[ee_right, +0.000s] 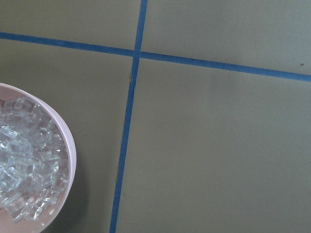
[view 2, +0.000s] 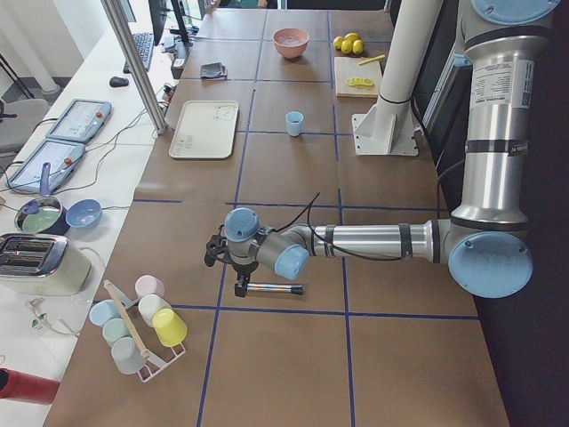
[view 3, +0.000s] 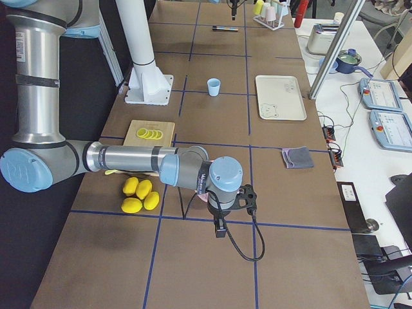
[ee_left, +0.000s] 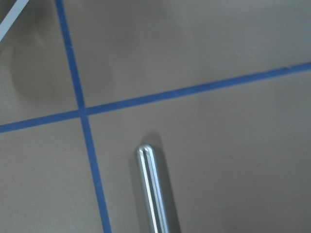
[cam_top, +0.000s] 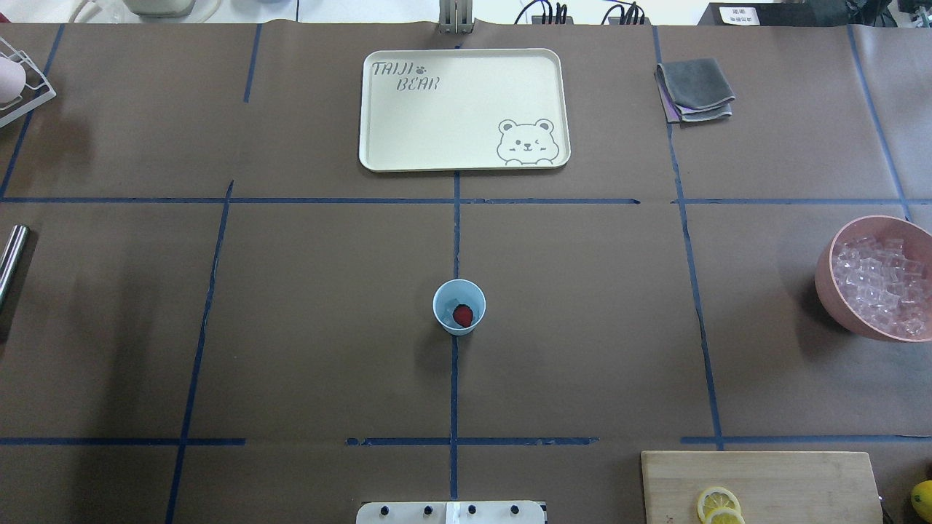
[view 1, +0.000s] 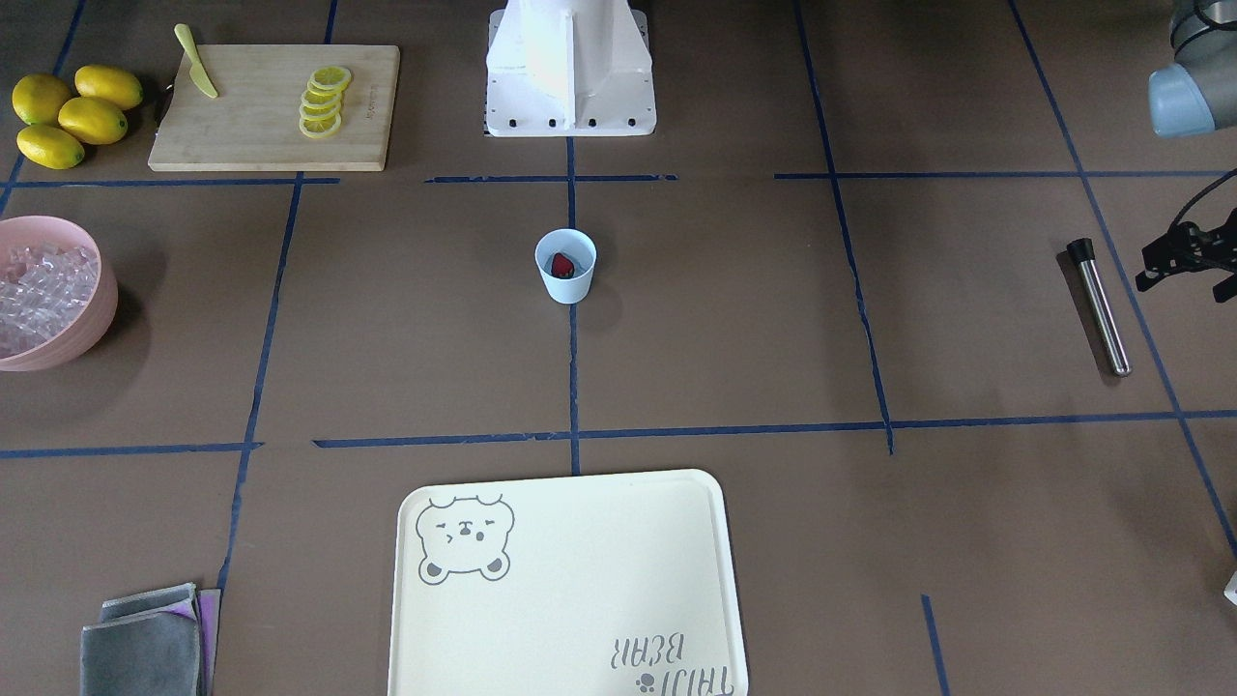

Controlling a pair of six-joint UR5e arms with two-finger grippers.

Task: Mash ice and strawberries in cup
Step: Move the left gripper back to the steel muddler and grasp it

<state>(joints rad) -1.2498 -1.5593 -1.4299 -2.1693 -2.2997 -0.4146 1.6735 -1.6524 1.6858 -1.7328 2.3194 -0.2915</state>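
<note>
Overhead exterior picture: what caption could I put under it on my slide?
Light-blue cup holding a red strawberry piece mid-table, bear tray beyond it, pink bowl of ice at right.

Taped table: cup, tray, bowl

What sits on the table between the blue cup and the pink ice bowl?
Nothing stands there. In the overhead view the stretch from the cup to the pink bowl is bare brown cover, crossed only by one blue tape line.

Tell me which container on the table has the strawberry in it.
The small light-blue cup: a dark red strawberry piece lies inside. The much larger pink bowl holds only clear ice cubes.
</note>
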